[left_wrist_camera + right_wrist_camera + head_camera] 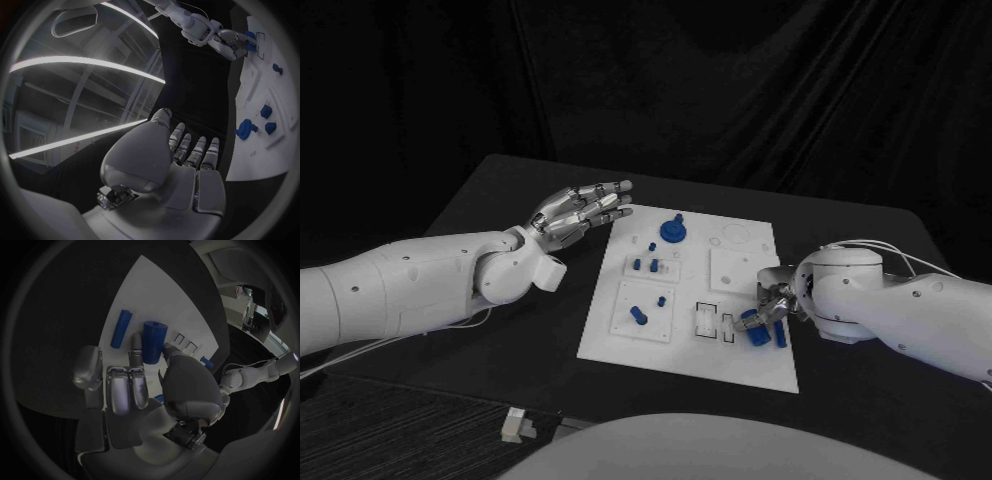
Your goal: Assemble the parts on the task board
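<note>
Right hand [764, 318] at the near right corner of the task board [733, 262], touching a blue cylinder [154, 341].

Your R hand sits over the board's near right corner, fingers curled; in the right wrist view its thumb and fingertips [134, 351] press the fat blue cylinder. Whether it's truly pinched or just touched, can't tell. A thinner blue rod [120, 329] lies just beside the cylinder, farther from the hand, long axes roughly parallel, both pointing away from the palm. So the R hand is by far the nearer one. Your L hand [581, 212] hovers off the board's far left edge, fingers apart, holding nothing, well apart from these parts. Other blue parts [672, 232] sit nearer the board's middle and far side.
</note>
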`<state>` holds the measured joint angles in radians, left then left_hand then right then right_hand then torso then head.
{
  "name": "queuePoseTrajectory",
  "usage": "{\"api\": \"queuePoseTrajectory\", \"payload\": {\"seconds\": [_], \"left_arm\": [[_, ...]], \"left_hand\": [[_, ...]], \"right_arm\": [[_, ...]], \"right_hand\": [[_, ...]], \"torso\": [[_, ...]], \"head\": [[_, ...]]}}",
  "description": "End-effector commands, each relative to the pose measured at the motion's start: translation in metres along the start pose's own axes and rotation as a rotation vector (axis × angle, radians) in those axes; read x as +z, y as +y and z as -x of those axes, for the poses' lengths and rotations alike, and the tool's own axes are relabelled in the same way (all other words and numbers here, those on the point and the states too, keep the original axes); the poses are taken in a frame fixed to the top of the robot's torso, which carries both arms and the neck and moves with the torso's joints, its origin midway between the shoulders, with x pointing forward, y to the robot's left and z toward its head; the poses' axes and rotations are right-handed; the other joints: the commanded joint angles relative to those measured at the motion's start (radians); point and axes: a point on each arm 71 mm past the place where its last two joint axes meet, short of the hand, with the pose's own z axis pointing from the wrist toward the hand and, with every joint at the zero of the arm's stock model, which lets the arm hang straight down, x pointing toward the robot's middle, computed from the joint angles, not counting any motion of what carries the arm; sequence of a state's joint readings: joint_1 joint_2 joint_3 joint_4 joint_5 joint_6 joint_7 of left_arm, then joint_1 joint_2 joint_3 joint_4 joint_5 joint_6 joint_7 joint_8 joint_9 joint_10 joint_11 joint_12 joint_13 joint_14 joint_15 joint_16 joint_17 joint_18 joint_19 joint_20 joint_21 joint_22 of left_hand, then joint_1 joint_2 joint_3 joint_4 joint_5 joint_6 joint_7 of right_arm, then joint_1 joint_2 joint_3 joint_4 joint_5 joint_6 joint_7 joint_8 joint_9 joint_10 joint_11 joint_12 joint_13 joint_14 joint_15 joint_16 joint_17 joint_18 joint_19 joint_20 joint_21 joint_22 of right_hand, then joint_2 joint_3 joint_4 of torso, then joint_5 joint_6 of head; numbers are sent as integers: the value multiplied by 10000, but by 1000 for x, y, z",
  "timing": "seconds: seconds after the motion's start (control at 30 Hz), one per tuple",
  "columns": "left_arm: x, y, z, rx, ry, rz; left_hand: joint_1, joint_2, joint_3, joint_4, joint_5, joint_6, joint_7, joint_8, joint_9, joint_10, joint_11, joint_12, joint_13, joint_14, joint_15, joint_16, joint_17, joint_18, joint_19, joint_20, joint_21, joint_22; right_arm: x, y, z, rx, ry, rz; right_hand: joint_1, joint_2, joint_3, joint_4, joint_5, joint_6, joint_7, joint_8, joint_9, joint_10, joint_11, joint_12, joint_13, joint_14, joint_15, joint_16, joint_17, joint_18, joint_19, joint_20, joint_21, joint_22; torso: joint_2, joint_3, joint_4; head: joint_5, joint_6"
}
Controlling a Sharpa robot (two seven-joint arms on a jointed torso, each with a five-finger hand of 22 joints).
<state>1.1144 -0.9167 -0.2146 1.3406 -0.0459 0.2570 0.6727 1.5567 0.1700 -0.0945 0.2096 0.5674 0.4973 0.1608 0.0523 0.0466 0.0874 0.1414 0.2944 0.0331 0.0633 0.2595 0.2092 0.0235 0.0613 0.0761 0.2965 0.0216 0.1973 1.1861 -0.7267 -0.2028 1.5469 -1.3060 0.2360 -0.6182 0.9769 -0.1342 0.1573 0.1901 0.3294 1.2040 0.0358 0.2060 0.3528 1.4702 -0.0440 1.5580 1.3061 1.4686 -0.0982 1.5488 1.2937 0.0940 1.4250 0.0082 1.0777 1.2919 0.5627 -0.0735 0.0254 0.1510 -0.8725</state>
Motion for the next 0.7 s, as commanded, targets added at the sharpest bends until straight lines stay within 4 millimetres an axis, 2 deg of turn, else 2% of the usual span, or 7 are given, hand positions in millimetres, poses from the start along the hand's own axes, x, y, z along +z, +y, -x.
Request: {"api": "queuePoseTrajectory", "payload": {"seconds": [0.03, 0.17, 0.23, 0.33, 0.37, 0.57, 0.7], "left_arm": [[0, 0, -2, -126, 123, -66], [0, 1, -2, -136, 130, -53], [0, 1, -2, -141, 133, -46], [0, 2, -2, -147, 132, -34], [0, 2, -2, -149, 129, -27], [-1, 2, -1, -145, 103, -8], [-1, 2, -1, -146, 95, 6]], "left_hand": [[26, -85, 342, -32, 181, 205, 75, 153, 71, -29, 74, 247, 97, 100, 88, 199, 121, 60, 49, -13, 68, -111], [23, -86, 353, -33, 185, 178, 79, 152, 68, -22, 85, 256, 98, 112, 107, 219, 124, 65, 50, -14, 68, -111], [23, -86, 353, -33, 185, 178, 79, 152, 68, -22, 85, 256, 98, 112, 107, 219, 124, 65, 50, -14, 68, -111], [24, -85, 360, -34, 188, 165, 79, 149, 66, -20, 89, 258, 98, 114, 115, 222, 125, 67, 48, -14, 67, -116], [24, -85, 360, -34, 189, 165, 79, 149, 66, -20, 89, 258, 98, 114, 115, 222, 125, 67, 48, -14, 67, -116], [24, -85, 360, -34, 189, 165, 79, 149, 66, -20, 89, 258, 98, 114, 115, 222, 125, 67, 48, -14, 67, -116], [27, -83, 371, -38, 198, 161, 77, 148, 65, -17, 92, 262, 98, 119, 125, 231, 126, 69, 54, -14, 69, -104]], "right_arm": [[2, -2, -5, -91, 104, -199], [1, -1, -4, 160, -76, -100], [1, -1, -4, 404, -163, -12], [0, -1, -3, 921, -298, 155], [0, -2, -3, 1199, -356, 233], [-5, -6, -4, 2676, -409, 501], [-10, -8, -2, 3858, -222, 635]], "right_hand": [[913, 268, 863, -406, 619, -297, -46, -385, 64, 1006, 13, 128, 2647, 918, -37, -52, 2282, 78, -47, 6, -352, 1370], [1196, 336, 1195, -839, 1462, -311, -68, -365, 230, 1006, -4, 128, 2647, 928, -46, -26, 2326, 96, -50, 4, -470, 1349], [1243, 379, 1492, -1100, 2342, -247, -110, -274, 432, 1006, -44, 128, 2647, 927, -75, -26, 2324, 104, -30, -26, -528, 1345], [1223, 387, 1722, -1283, 2956, -186, -148, -176, 606, 1006, -82, 128, 2647, 930, -107, -19, 2336, 103, -14, -48, -558, 1348], [1212, 387, 1903, -1419, 3445, -117, -180, -72, 742, 1006, -114, 128, 2647, 927, -125, -24, 2325, 108, -4, -75, -575, 1353], [921, 488, 2460, -1655, 4386, -35, -240, 203, 1148, 1006, -174, 128, 2647, 908, -185, -73, 2234, 101, 29, -122, -623, 1372], [820, 492, 2576, -1707, 4548, -39, -245, 250, 1235, 1006, -181, 128, 2647, 902, -194, -89, 2204, 109, 24, -131, -682, 1365]], "torso": [[0, 2, 3], [-2, 1, -2], [-3, 1, -4], [-4, 0, -3], [-3, 1, -2], [2, 0, 2], [0, 1, -3]], "head": [[-7, -1], [0, -1], [9, -1], [24, -1], [29, -1], [58, -1], [51, -1]]}}
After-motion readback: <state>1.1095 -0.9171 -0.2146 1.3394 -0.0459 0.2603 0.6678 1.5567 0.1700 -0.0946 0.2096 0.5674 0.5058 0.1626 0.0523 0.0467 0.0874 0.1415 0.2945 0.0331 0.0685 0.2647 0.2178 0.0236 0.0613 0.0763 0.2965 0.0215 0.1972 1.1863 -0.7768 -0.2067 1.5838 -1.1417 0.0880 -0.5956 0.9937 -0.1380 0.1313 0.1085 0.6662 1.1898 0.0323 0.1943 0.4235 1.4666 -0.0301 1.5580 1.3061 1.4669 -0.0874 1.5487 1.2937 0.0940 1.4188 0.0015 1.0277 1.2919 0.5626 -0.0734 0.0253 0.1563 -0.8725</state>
